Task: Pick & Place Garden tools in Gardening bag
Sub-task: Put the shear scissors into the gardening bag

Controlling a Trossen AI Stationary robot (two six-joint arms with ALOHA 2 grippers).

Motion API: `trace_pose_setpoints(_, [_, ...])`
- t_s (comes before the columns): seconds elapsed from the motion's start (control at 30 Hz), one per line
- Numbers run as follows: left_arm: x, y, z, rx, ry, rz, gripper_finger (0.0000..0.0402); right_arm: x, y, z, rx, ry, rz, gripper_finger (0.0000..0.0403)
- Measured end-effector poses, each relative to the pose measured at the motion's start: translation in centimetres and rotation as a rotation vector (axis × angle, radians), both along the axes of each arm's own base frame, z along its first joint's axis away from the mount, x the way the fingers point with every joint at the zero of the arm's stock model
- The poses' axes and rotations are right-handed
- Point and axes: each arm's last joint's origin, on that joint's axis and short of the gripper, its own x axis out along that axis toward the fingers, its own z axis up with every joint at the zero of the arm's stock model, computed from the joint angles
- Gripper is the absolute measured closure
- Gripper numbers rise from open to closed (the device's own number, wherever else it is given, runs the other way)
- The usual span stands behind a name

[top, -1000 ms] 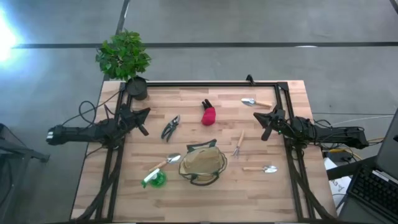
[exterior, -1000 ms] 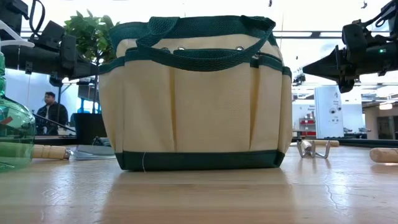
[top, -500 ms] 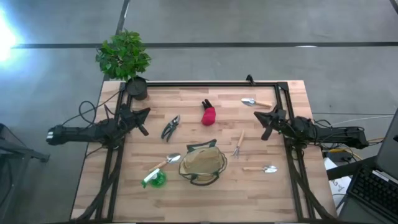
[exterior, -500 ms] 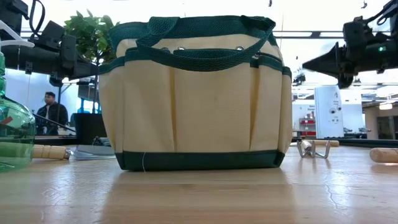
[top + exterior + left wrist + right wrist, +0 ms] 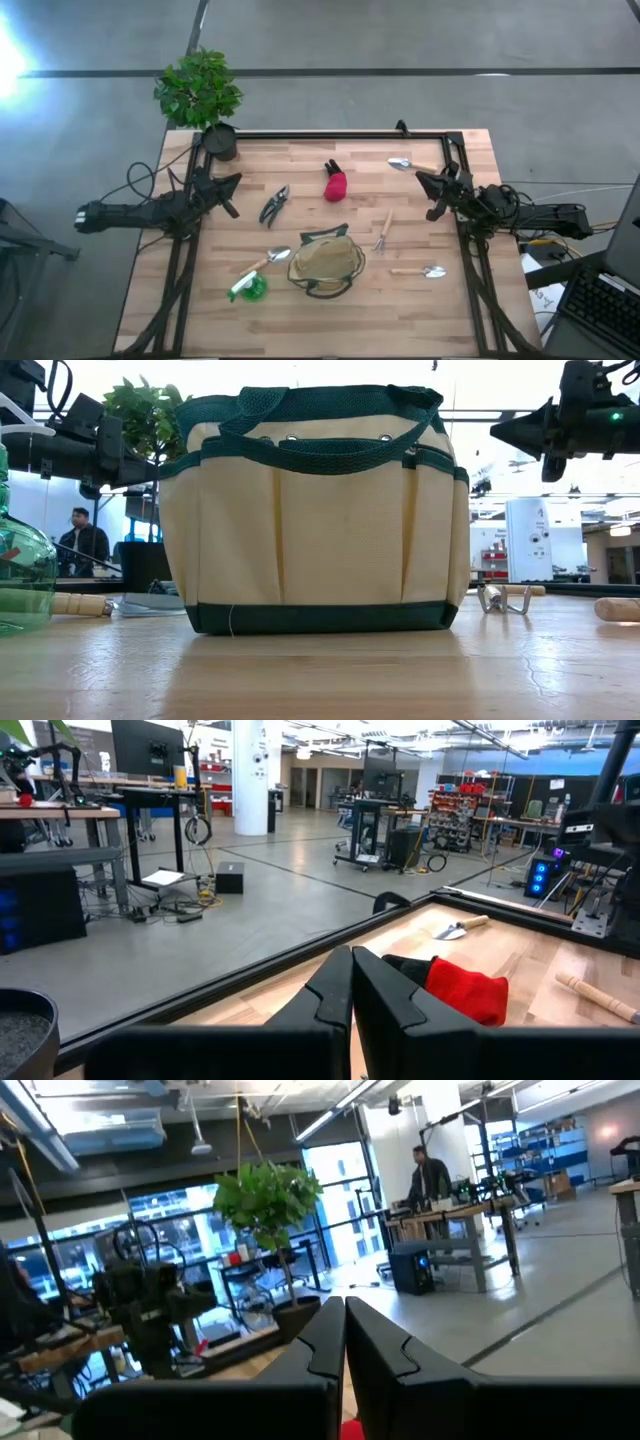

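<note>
bag (image 5: 326, 262) sits at the near middle of the worktop (image 5: 300, 200), upright, tan with green handles. around it lie the tools: shears (image 5: 274, 204) to its far left, a red-and-black item (image 5: 335, 185) beyond it, a rake (image 5: 384, 230) just to its right, one trowel (image 5: 412, 165) at the far right, another (image 5: 420, 271) at the near right, a third (image 5: 266, 262) just left of the bag beside a green bottle (image 5: 247, 288). my right gripper (image 5: 424, 182) hangs above the worktop near the far-right trowel, fingers pressed together, holding nothing. my left gripper (image 5: 232, 182) waits at the left edge, closed and empty.
</note>
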Motion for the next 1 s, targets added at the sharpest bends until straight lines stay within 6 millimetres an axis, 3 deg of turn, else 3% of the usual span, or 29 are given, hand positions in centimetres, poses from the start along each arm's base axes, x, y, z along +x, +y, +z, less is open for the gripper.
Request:
trace_pose_setpoints(0.3, [0.0, 0.0, 0.7, -0.029, -0.053, -0.01, 0.0384, -0.1, -0.2, 0.0, 0.019, -0.004, -0.059, 0.0394])
trace_pose_setpoints(0.53, [-0.2, -0.2, 3.7, -0.036, -0.062, -0.084, 0.0329, -0.1, -0.2, 0.0, 0.018, 0.001, -0.079, 0.0394])
trace_pose_setpoints(0.7, [0.0, -0.2, 5.6, -0.157, -0.011, -0.098, 0.0286, -0.1, -0.2, 0.0, 0.018, 0.001, -0.079, 0.0394])
trace_pose_setpoints(1.0, [1.5, -0.4, 10.5, -0.103, -0.009, -0.145, 0.0275, -0.1, -0.2, 0.0, 0.032, -0.007, -0.074, 0.0394])
